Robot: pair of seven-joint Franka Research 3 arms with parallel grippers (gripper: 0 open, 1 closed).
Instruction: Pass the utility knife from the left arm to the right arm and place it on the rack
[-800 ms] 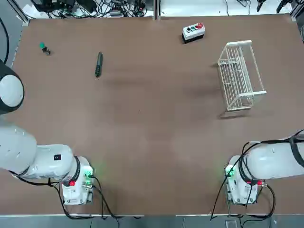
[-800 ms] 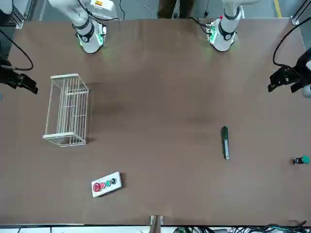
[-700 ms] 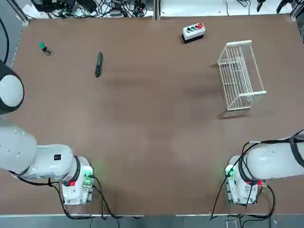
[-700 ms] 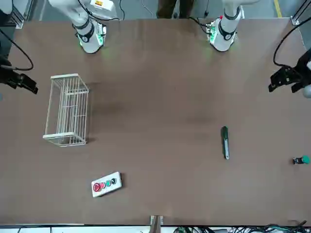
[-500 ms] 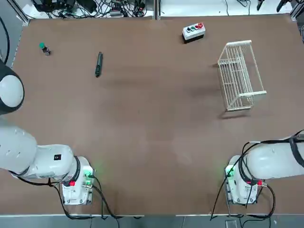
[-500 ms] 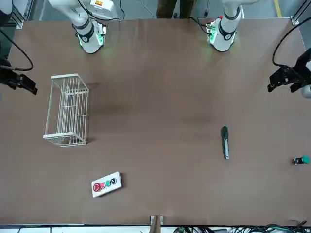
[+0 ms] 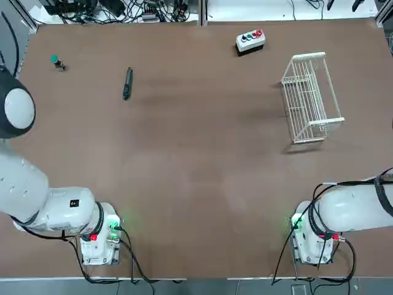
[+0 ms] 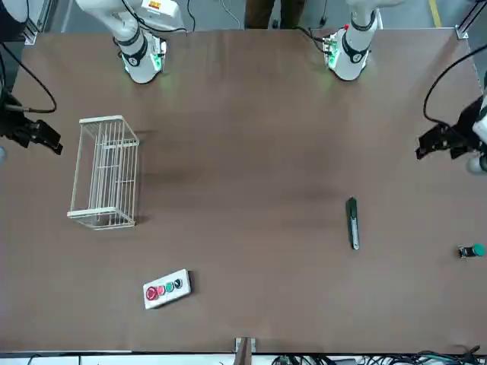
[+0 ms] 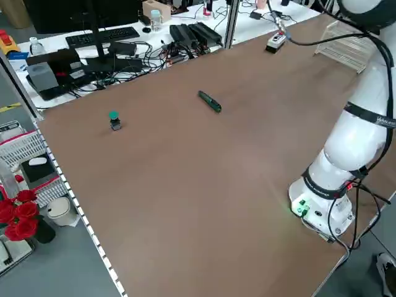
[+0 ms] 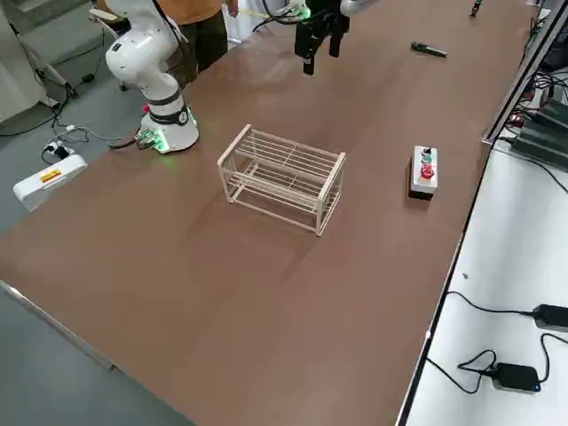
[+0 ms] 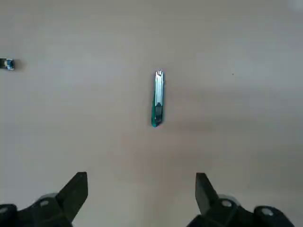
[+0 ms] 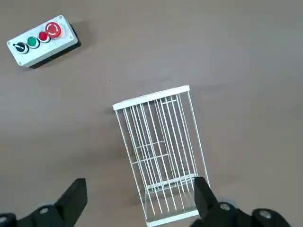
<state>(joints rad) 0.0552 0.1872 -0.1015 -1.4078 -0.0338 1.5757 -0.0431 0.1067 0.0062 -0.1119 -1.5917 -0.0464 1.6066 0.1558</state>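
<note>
The utility knife [image 7: 127, 83] lies flat on the brown table at the far left, slim and dark green [image 8: 352, 223] [image 9: 209, 101]. My left gripper [image 8: 445, 142] hangs high over the table's left side, open, with the knife [image 11: 157, 98] on the table ahead of its empty fingertips [image 11: 75, 189]. The white wire rack [image 7: 310, 97] stands at the far right [image 8: 106, 172] [image 10: 282, 179]. My right gripper [image 8: 34, 135] hovers high by the right edge, open and empty, looking down on the rack [image 12: 161, 151].
A small box with coloured buttons [image 7: 250, 40] [image 12: 41, 41] sits at the far edge, left of the rack. A tiny green-capped object [image 7: 57, 62] [image 11: 6, 64] lies near the far left corner. Cables and gear line the bench beyond the table. A person [image 10: 186, 13] stands behind the arms' bases.
Both grippers have drifted slightly, the left one a little farther out over the table. The knife and the rack have stayed put, and both grippers have stayed open.
</note>
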